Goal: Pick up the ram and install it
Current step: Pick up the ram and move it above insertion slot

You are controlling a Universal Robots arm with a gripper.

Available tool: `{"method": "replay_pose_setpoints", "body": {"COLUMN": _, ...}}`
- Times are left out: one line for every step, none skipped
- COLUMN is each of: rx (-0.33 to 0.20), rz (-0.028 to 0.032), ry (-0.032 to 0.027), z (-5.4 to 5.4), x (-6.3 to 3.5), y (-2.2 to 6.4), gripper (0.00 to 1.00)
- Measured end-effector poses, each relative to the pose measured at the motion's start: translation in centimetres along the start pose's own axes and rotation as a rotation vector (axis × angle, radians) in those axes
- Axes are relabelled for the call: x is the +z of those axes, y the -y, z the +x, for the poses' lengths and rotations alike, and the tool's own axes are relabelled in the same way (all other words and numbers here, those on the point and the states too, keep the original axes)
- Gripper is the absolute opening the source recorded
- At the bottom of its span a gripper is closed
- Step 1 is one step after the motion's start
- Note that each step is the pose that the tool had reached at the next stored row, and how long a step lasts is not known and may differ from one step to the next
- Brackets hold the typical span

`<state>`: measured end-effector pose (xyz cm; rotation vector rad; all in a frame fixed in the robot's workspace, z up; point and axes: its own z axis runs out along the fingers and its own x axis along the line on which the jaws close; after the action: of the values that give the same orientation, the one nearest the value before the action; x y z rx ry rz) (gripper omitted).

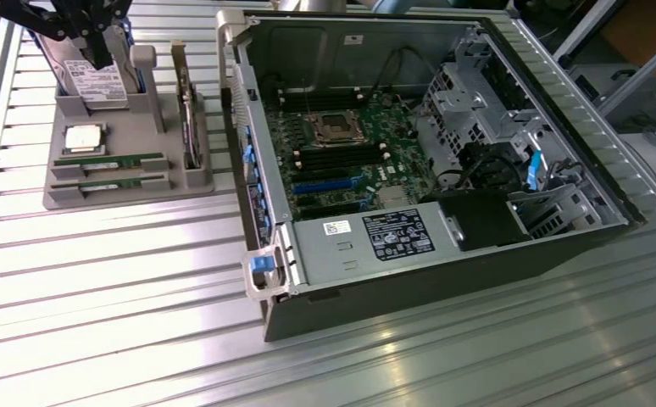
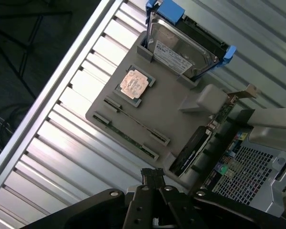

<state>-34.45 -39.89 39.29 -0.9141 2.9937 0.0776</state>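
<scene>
Two alike green ram sticks stand on edge in slots at the near end of a grey holder tray, at the exterior view's left. The wrist view looks down on their thin top edges. My gripper hangs above the tray's far end, over the hard drive, well clear of the sticks. Its black fingertips sit together with nothing between them. The open computer case lies to the exterior view's right, with black memory slots on its motherboard.
The tray also carries a square silver processor and a tall card with a metal bracket. The case wall rises right beside the tray. Ribbed metal table lies open in front.
</scene>
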Motion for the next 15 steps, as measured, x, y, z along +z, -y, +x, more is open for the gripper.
{"method": "replay_pose_setpoints", "body": {"rx": -0.005, "rz": -0.0001, "ry": -0.0002, "z": 0.00, "x": 0.00, "y": 0.00, "gripper": 0.11}}
{"method": "replay_pose_setpoints", "body": {"rx": -0.009, "rz": -0.0002, "ry": -0.0004, "z": 0.00, "x": 0.00, "y": 0.00, "gripper": 0.11}}
{"method": "replay_pose_setpoints", "body": {"rx": -0.013, "rz": -0.0003, "ry": -0.0005, "z": 0.00, "x": 0.00, "y": 0.00, "gripper": 0.11}}
{"method": "replay_pose_setpoints", "body": {"rx": -0.016, "rz": -0.0004, "ry": -0.0007, "z": 0.00, "x": 0.00, "y": 0.00, "gripper": 0.11}}
{"method": "replay_pose_setpoints", "body": {"rx": -0.022, "rz": -0.0006, "ry": -0.0010, "z": 0.00, "x": 0.00, "y": 0.00, "gripper": 0.11}}
{"method": "replay_pose_setpoints", "body": {"rx": -0.026, "rz": -0.0006, "ry": -0.0011, "z": 0.00, "x": 0.00, "y": 0.00, "gripper": 0.11}}
{"method": "replay_pose_setpoints", "body": {"rx": -0.030, "rz": -0.0008, "ry": -0.0013, "z": 0.00, "x": 0.00, "y": 0.00, "gripper": 0.11}}
{"method": "replay_pose_setpoints", "body": {"rx": -0.035, "rz": -0.0009, "ry": -0.0016, "z": 0.00, "x": 0.00, "y": 0.00, "gripper": 0.11}}
{"method": "replay_pose_setpoints", "body": {"rx": -0.041, "rz": -0.0010, "ry": -0.0018, "z": 0.00, "x": 0.00, "y": 0.00, "gripper": 0.11}}
{"method": "replay_pose_setpoints", "body": {"rx": -0.045, "rz": -0.0011, "ry": -0.0020, "z": 0.00, "x": 0.00, "y": 0.00, "gripper": 0.11}}
{"method": "replay_pose_setpoints", "body": {"rx": -0.048, "rz": -0.0012, "ry": -0.0021, "z": 0.00, "x": 0.00, "y": 0.00, "gripper": 0.11}}
{"method": "replay_pose_setpoints", "body": {"rx": -0.053, "rz": -0.0013, "ry": -0.0023, "z": 0.00, "x": 0.00, "y": 0.00, "gripper": 0.11}}
{"method": "replay_pose_setpoints", "body": {"rx": -0.057, "rz": -0.0014, "ry": -0.0025, "z": 0.00, "x": 0.00, "y": 0.00, "gripper": 0.11}}
{"method": "replay_pose_setpoints", "body": {"rx": -0.060, "rz": -0.0014, "ry": -0.0026, "z": 0.00, "x": 0.00, "y": 0.00, "gripper": 0.11}}
{"method": "replay_pose_setpoints", "body": {"rx": -0.063, "rz": -0.0016, "ry": -0.0028, "z": 0.00, "x": 0.00, "y": 0.00, "gripper": 0.11}}
